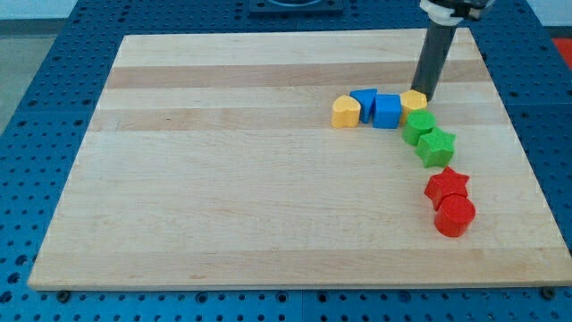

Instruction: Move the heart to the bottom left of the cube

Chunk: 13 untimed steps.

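Note:
A yellow heart (346,111) lies on the wooden board (223,179), right of centre near the view's top. A blue block (362,98) of unclear shape touches its right side. The blue cube (387,112) sits right of both, so the heart is to the cube's left, level with it. A yellow hexagon block (412,100) stands right of the cube. My tip (421,96) rests at the hexagon's upper right edge, on the far side of the cube from the heart.
A green block (418,126) and a green star (437,147) lie just below the hexagon. A red star (447,184) and a red cylinder (455,216) lie further down near the board's right edge.

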Motion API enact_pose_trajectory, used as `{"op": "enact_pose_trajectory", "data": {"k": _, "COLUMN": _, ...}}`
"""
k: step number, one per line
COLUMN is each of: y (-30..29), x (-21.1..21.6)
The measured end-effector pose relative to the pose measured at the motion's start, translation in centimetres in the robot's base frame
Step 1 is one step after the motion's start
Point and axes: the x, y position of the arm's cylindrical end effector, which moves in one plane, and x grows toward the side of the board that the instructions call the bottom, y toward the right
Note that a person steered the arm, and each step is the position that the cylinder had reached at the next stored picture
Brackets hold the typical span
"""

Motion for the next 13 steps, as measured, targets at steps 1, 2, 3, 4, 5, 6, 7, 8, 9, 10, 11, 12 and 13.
{"op": "enact_pose_trajectory", "data": {"k": 1, "y": -2.1, "x": -1.3}}
{"op": "enact_pose_trajectory", "data": {"k": 2, "y": -6.5, "x": -4.0}}
{"op": "enact_pose_trajectory", "data": {"k": 3, "y": -14.7, "x": -2.7}}
{"op": "enact_pose_trajectory", "data": {"k": 4, "y": -21.1, "x": 2.5}}
{"op": "enact_pose_trajectory", "data": {"k": 5, "y": -21.5, "x": 3.1}}
{"op": "enact_pose_trajectory", "data": {"k": 6, "y": -19.2, "x": 3.0}}
{"op": "enact_pose_trajectory", "data": {"k": 7, "y": -15.9, "x": 3.0}}
{"op": "enact_pose_trajectory", "data": {"k": 8, "y": -13.7, "x": 3.0}}
{"op": "enact_pose_trajectory", "data": {"k": 9, "y": -13.2, "x": 3.0}}
{"op": "enact_pose_trajectory", "data": {"k": 10, "y": -12.0, "x": 3.0}}
{"op": "enact_pose_trajectory", "data": {"k": 11, "y": -10.0, "x": 3.0}}
{"op": "enact_pose_trajectory", "data": {"k": 12, "y": -9.6, "x": 3.0}}
{"op": "enact_pose_trajectory", "data": {"k": 13, "y": -10.3, "x": 2.8}}
